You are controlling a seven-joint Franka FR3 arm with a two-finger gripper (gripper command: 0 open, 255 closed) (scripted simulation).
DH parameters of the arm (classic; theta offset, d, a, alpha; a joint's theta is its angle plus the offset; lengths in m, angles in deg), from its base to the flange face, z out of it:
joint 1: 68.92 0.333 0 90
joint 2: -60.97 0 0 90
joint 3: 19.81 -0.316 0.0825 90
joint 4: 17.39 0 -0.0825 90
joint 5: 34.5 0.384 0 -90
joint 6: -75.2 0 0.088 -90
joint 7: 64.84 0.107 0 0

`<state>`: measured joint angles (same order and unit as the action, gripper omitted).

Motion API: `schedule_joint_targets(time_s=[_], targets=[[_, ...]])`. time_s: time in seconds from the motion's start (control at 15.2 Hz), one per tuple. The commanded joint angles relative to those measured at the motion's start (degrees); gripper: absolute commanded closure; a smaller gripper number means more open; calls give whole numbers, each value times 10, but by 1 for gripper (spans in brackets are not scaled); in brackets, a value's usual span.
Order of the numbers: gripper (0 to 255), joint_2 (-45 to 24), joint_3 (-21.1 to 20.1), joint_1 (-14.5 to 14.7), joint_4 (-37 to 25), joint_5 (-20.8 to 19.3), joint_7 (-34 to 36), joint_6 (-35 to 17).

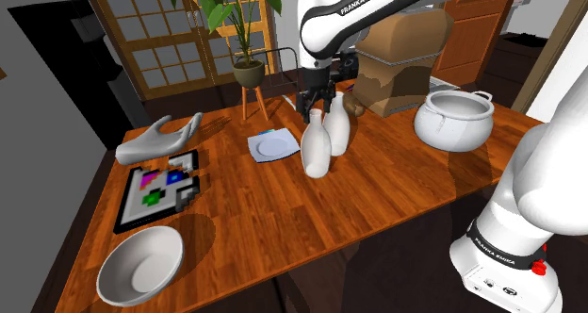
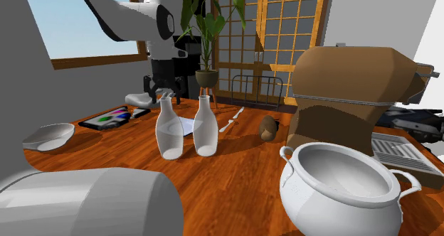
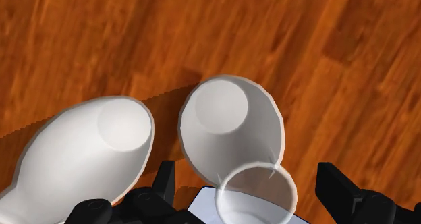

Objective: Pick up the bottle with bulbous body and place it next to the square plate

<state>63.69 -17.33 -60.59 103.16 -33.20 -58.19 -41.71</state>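
wide-open gripper (image 3: 249, 173) straddles the mouth of the bulbous bottle (image 3: 229, 131), clasping nothing

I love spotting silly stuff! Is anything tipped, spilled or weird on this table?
Nothing is spilled or tipped: the bulbous bottle and the slimmer bottle both stand upright. The one oddity is a white model hand lying at the table's edge beside the colourful tray.

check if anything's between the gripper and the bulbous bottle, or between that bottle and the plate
nothing visible. the open gripper hangs right above the bulbous bottle, fingers either side of its mouth. the plate lies close beside that bottle, and the slim bottle stands on its other side, off that path.
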Motion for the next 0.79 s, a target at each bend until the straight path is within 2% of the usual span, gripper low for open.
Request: schedule_joint_targets(time_s=[0.0, 0.26, 0.73], targets=[[0, 0, 0, 0, 0, 0, 0, 0], [0, 17, 0, -1, -55, -2, 1, 72], [0, 17, 0, -1, -55, -2, 1, 72]])
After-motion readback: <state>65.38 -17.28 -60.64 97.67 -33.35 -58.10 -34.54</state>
